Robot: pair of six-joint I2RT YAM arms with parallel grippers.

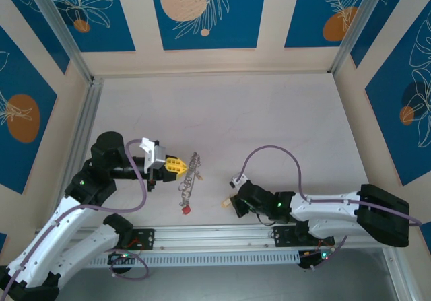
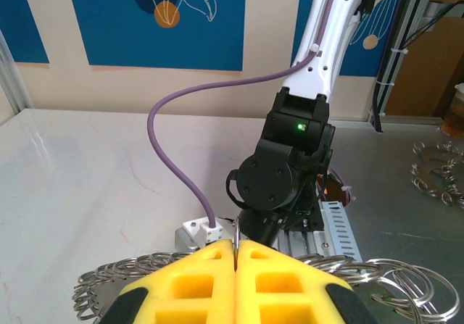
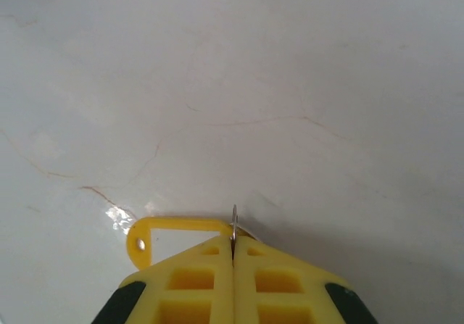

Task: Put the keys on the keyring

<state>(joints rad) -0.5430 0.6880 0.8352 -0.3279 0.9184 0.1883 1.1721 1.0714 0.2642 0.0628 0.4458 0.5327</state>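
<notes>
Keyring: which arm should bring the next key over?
Right, likely: the right tool is shut on the wire loop of the yellow tag, free to travel, while the left tool pinches the keyring beside the keys, steadying it.

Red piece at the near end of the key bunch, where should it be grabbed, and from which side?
Likely the red piece itself, coming in on the right. It hangs in the air, poking out past the metal tangle of keys, with room on its right. The left gripper, jaws shut on the keyring, crowds the bunch's left side farther up.
</notes>
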